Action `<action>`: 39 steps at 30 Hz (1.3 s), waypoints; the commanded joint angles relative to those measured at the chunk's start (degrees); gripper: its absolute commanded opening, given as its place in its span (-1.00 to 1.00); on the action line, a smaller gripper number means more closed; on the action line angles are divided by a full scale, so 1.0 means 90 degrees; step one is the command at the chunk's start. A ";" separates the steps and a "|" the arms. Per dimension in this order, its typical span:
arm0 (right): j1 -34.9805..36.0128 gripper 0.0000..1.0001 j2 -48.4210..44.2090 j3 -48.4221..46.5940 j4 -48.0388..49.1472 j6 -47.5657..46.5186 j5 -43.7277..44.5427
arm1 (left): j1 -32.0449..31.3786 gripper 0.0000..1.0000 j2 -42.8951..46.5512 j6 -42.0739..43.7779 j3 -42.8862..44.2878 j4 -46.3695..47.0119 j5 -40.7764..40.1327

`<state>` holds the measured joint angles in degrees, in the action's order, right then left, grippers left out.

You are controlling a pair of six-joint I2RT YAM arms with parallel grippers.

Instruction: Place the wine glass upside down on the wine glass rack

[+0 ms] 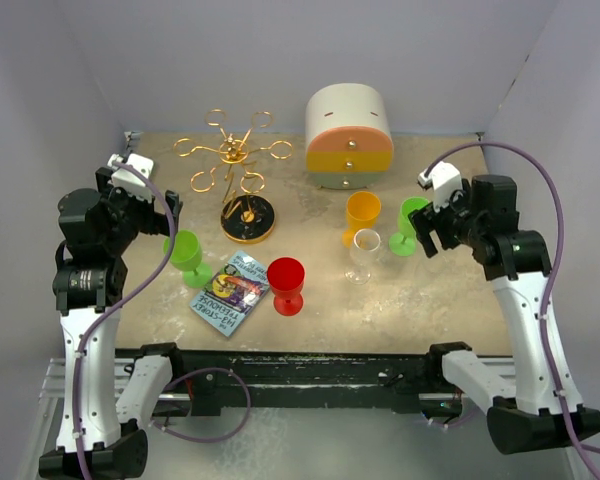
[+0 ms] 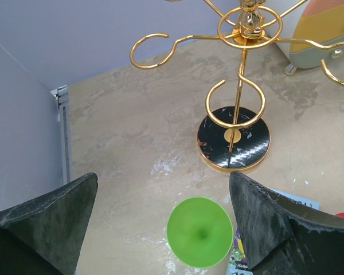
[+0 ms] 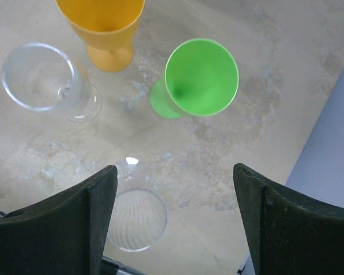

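Beige stone-look tabletop [image 1: 430, 290] holds the gold wire wine glass rack [image 1: 235, 152] at upper centre-left. 2 claws gape open, gripping nothing: left gripper [image 2: 163, 180] over 1 green plastic wine glass [image 2: 199, 231], right gripper [image 3: 175, 171] near a second green wine glass [image 3: 202, 76], mid-right.

The left arm [image 1: 90, 250] and right arm [image 1: 515, 270] rise from the near edge, elbows bent and wrists tipped downward. The left gripper [image 2: 163, 179] hangs with its jaws spread wide, empty. The right gripper [image 3: 175, 169] is also parted and holds nothing.
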<state>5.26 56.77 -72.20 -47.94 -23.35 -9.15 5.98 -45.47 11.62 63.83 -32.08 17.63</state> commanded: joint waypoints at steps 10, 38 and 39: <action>-0.0645 0.26 -0.0793 0.0417 -0.1057 -0.0231 0.0286 | 0.0107 0.98 0.0000 0.0120 -0.0069 0.0304 -0.0077; -0.0643 -1.00 0.0060 0.0646 -0.0971 -0.0362 -0.0292 | 0.0127 0.98 0.0014 0.0174 -0.0097 0.0311 -0.0190; -0.0643 -1.00 0.0046 0.0524 -0.1044 -0.0413 -0.0344 | 0.0127 0.98 0.0000 0.0174 -0.0063 0.0261 -0.0145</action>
<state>-0.38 57.52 -64.29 -56.27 -25.43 -9.26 6.72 -45.54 11.84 62.76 -31.00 14.76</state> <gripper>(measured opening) 0.030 0.990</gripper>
